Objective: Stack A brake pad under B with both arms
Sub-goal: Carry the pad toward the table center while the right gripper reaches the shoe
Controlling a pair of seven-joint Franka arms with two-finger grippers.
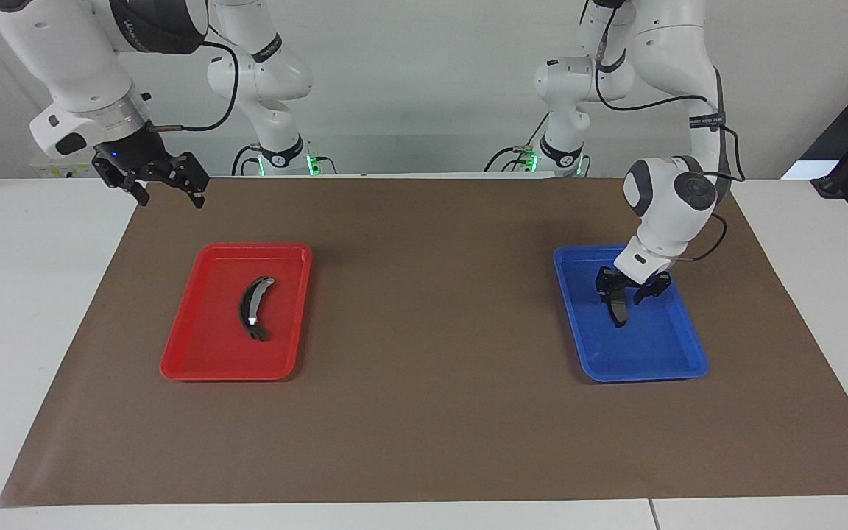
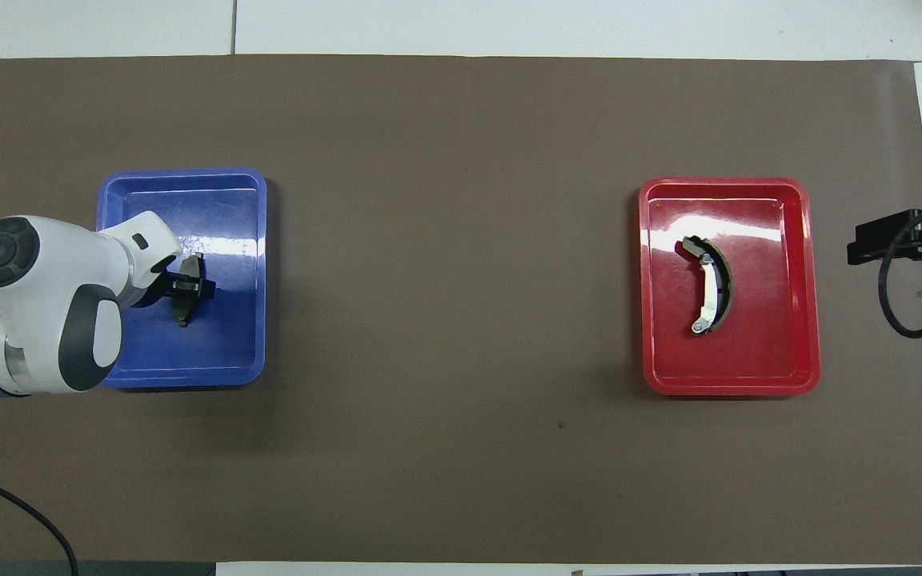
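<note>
The left gripper (image 1: 621,296) is down in the blue tray (image 1: 659,361), fingers astride the short brake pad (image 1: 618,312) mid-tray, not yet clamped, surely to lift it first as the base. The right gripper (image 1: 152,180) waits open over the mat's corner. One curved shoe (image 1: 253,308) lies mid red tray (image 1: 196,361). Two trays, two pads.

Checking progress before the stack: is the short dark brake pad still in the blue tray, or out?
In. The A brake pad lies on the floor of the blue tray, with the left gripper down around it.
</note>
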